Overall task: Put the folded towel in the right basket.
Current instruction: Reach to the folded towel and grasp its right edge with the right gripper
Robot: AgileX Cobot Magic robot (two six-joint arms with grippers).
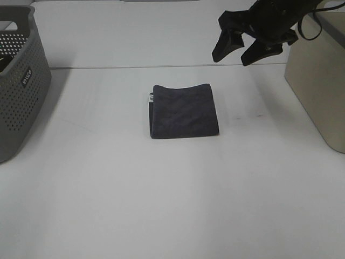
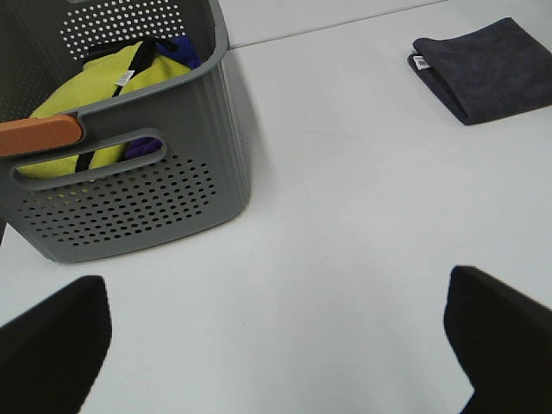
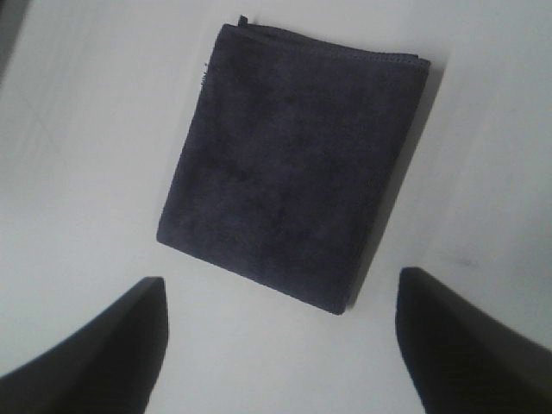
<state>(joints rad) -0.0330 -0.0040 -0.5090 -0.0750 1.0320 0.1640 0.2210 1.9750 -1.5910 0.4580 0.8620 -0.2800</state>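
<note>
The folded towel (image 1: 184,110) lies flat in the middle of the white table (image 1: 161,210), between the two baskets and well apart from both. The right gripper (image 1: 232,58) hangs in the air above and beyond it, jaws spread wide with nothing in them. The left gripper (image 2: 276,280) is spread and empty too, over by the grey basket (image 1: 21,81).

What worries me is the pinch. The towel is a soft stack of layers with a small tag at one corner. If the jaws close only on the top fold, I'd expect the rest to drop open as it lifts. The table looks smooth, so a shallow approach could simply shove the towel along. A drooping corner might also snag on the rim of the right basket (image 1: 318,75), and the arm is already close to that wall.

The towel is dark charcoal, plush and nearly square. The right basket is beige with plain, solid sides. The grey one is plastic, peppered with small holes, and has a yellow cloth (image 2: 112,86) inside.
</note>
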